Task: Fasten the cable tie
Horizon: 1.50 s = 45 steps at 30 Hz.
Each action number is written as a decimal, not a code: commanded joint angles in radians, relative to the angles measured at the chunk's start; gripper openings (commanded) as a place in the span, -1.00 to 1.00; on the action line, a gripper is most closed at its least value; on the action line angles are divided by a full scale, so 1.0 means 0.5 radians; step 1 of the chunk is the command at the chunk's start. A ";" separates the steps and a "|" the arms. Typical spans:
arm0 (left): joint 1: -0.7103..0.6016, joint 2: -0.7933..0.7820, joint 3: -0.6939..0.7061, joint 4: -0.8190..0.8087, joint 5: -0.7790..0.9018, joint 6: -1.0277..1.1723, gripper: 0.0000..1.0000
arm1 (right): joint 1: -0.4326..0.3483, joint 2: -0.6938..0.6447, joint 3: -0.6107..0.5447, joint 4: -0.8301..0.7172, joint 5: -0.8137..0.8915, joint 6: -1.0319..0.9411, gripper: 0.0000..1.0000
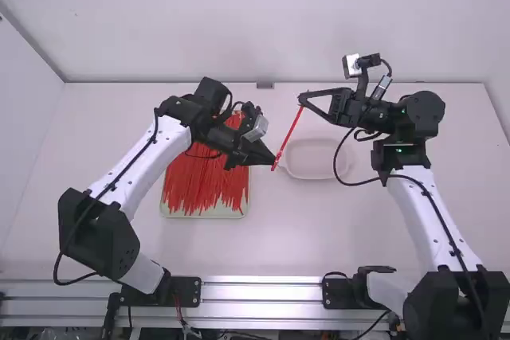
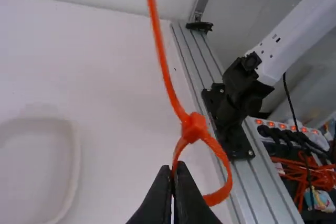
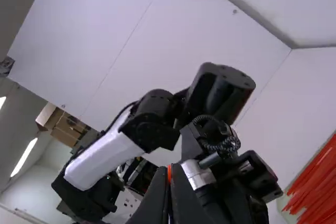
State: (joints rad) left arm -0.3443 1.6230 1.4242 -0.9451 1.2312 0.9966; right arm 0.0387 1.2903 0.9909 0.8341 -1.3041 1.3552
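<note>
The red cable tie (image 1: 288,137) is hanging in the air between the two grippers, already threaded. Its strap is passing through the head (image 2: 194,126) and closing a small loop (image 2: 229,179) right at the left gripper (image 2: 174,169), whose fingers are pressing together on the loop's band just beside the head. The free tail is running away from that gripper to the right gripper (image 1: 303,102), which is pinching the far tip between closed fingers. The step in hand looks to be cinching, so the right gripper should be pulling the tail straight along the strap's own line, away from the left gripper, while the left is holding firm without twisting. A sideways pull would likely be binding the ratchet or dragging the band out of the pinch. Beneath the left gripper a tray (image 1: 203,215) of spare red ties (image 1: 199,177) is lying on the white table (image 1: 335,220), with a white dish (image 1: 315,176) below the span between the grippers.
</note>
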 commanded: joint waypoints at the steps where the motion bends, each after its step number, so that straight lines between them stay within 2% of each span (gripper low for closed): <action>1: -0.005 0.021 -0.107 -0.010 -0.101 0.042 -0.96 | -0.082 -0.044 0.204 0.044 0.193 0.021 -1.00; 7: -0.005 0.020 -0.113 0.232 -0.077 -0.212 -0.96 | -0.150 -0.045 0.269 0.037 0.181 0.021 -1.00; 15: -0.004 0.019 -0.113 0.620 -0.068 -0.544 -0.96 | -0.146 -0.044 0.285 0.038 0.185 0.019 -0.96; 16: -0.005 0.019 -0.113 0.631 -0.069 -0.552 -0.97 | -0.146 -0.044 0.285 0.038 0.185 0.019 -0.91; 19: -0.006 0.019 -0.113 0.813 -0.069 -0.714 -0.97 | -0.174 -0.044 0.285 0.038 0.185 0.021 -0.38; 22: -0.005 0.019 -0.113 0.932 -0.069 -0.803 -0.97 | -0.187 -0.044 0.285 0.037 0.182 0.019 -0.21; 23: -0.005 0.019 -0.113 1.029 -0.069 -0.873 -0.97 | -0.197 -0.044 0.285 0.037 0.168 0.020 -0.09; 24: -0.005 0.019 -0.113 1.039 -0.069 -0.880 -0.96 | -0.199 -0.044 0.284 0.037 0.163 0.019 -0.08; 26: -0.005 0.019 -0.113 1.193 -0.069 -1.018 -0.97 | -0.229 -0.044 0.284 0.037 0.116 0.011 0.13; 30: -0.005 0.019 -0.113 1.460 -0.069 -1.258 -0.97 | -0.302 -0.041 0.282 0.011 -0.029 -0.051 0.28; 32: -0.004 0.019 -0.113 1.527 -0.069 -1.316 -0.97 | -0.318 -0.041 0.282 -0.044 -0.071 -0.091 0.29; 38: -0.005 0.019 -0.113 1.955 0.064 -1.682 -0.97 | -0.329 -0.042 0.282 -0.496 -0.175 -0.451 0.29; 45: -0.006 0.019 -0.113 2.316 0.073 -2.055 -0.96 | -0.146 -0.041 0.282 -0.793 -0.117 -0.803 0.25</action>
State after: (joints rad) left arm -0.3443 1.6253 1.3731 0.1928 1.2388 0.0746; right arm -0.0654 1.2823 1.1023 0.4488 -1.3651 1.0603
